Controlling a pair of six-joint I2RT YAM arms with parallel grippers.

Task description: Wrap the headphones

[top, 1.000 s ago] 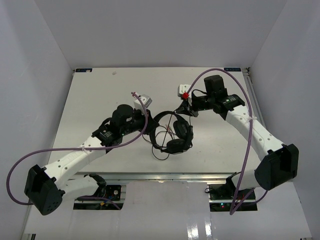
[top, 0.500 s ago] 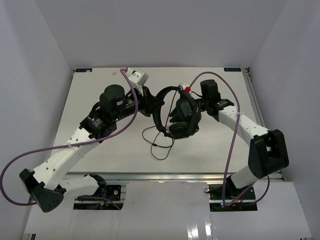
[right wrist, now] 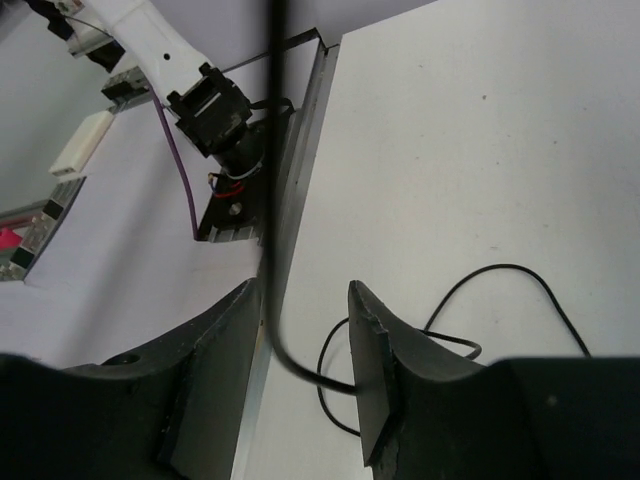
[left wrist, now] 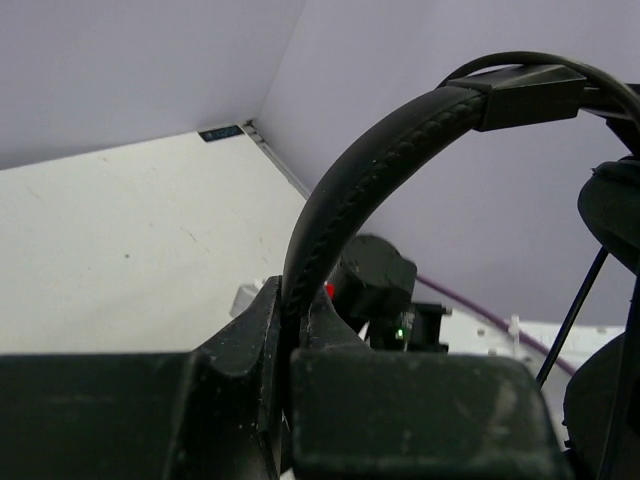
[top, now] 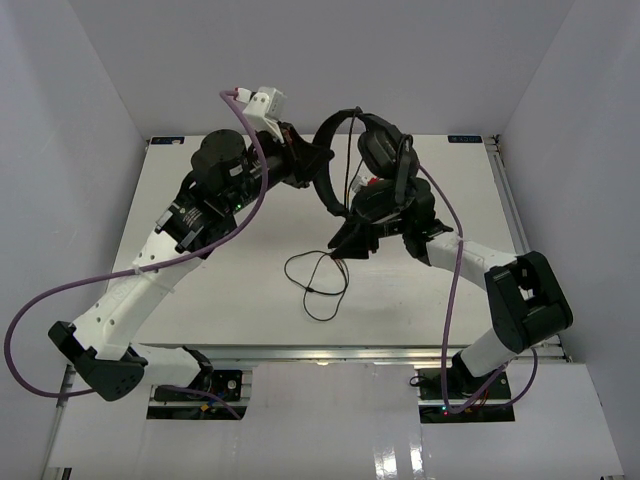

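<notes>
The headphones (left wrist: 325,200) are showing a matt, stitched, seemingly leather-like band; the table (left wrist: 120,230) is looking smooth and matt.

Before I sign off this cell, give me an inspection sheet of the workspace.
Surface: white table, cord loops lying on it.
Job's things: headphones held up off the table; cord hangs down to it.
Clutter: nothing seen.
Grippers: left gripper shut on the headband; right gripper open, cord running between its fingers.
Cables: purple cables arc along both arms.
Surroundings: plain white walls on three sides.
</notes>
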